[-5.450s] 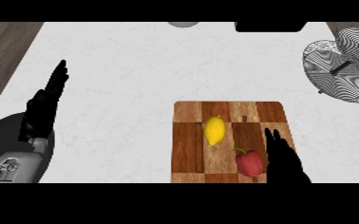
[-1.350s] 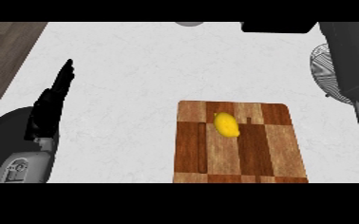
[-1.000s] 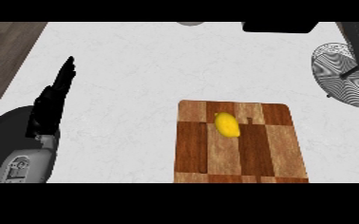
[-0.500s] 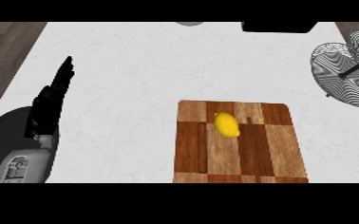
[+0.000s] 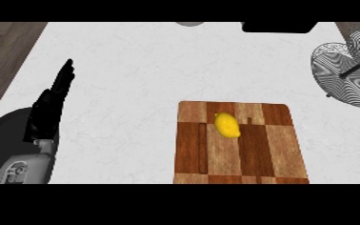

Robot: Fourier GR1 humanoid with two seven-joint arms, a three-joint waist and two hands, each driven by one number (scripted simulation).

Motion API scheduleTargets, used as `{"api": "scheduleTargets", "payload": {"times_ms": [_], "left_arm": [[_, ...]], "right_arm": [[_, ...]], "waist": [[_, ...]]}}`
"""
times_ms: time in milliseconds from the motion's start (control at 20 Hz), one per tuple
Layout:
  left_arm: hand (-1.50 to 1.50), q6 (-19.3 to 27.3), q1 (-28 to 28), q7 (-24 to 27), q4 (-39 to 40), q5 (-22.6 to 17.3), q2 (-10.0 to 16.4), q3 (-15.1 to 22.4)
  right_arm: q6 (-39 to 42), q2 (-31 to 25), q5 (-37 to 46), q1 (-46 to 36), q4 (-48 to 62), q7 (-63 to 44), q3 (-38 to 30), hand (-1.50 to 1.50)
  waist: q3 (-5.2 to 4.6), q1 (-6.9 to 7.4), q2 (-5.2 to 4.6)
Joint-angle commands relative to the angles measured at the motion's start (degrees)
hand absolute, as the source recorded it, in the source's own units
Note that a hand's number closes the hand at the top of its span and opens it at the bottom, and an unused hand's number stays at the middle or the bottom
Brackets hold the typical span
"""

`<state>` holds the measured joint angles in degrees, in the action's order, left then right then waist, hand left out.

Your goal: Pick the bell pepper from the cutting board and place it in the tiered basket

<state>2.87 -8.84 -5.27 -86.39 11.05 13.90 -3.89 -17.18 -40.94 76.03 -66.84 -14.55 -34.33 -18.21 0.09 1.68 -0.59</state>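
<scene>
- One left hand (image 5: 48,112), fingers straight, holding nothing.
- Cutting board (image 5: 275,148) right of it, yellow lemon (image 5: 227,125) on top.
- Tiered basket (image 5: 332,63) farther right.

Black left hand (image 5: 48,109), slim and matte; right behind it a pale grey forearm (image 5: 28,168) with small dark markings, darker rounded grey casing (image 5: 14,128) alongside.

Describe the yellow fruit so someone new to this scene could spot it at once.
On the white counter, find the wooden cutting board at the lower right. The lemon lies on its upper middle: a small yellow oval, the one bright thing on the brown checkered wood.
</scene>
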Motion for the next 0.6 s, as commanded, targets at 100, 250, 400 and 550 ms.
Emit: {"api": "scheduleTargets", "payload": {"times_ms": [100,250,400,550], "left_arm": [[0.00,2.0,2.4,4.4,2.4,1.1,-2.0,0.0],[0.00,0.3,-0.9,2.2,3.8,-0.3,0.0,-1.7],[0.00,-2.7,0.4,0.4,-0.2,-1.8,2.0,-2.2],[0.00,-2.3,3.4,0.7,-2.8,-1.1,1.2,-1.2]], "right_arm": [[1.3,0.0,-6.3,3.9,0.9,5.9,-4.8,1.50],[-3.1,1.4,-12.1,5.2,1.2,3.0,-10.8,-1.50],[-2.5,-1.2,-12.7,7.4,2.0,6.3,-11.1,-1.50],[-8.9,0.1,-16.0,10.3,-0.6,10.2,-13.8,-1.50]], "waist": [[-0.05,-0.80,0.25],[-0.01,-0.82,0.04],[0.04,0.16,-0.07],[0.05,0.06,0.15]]}}
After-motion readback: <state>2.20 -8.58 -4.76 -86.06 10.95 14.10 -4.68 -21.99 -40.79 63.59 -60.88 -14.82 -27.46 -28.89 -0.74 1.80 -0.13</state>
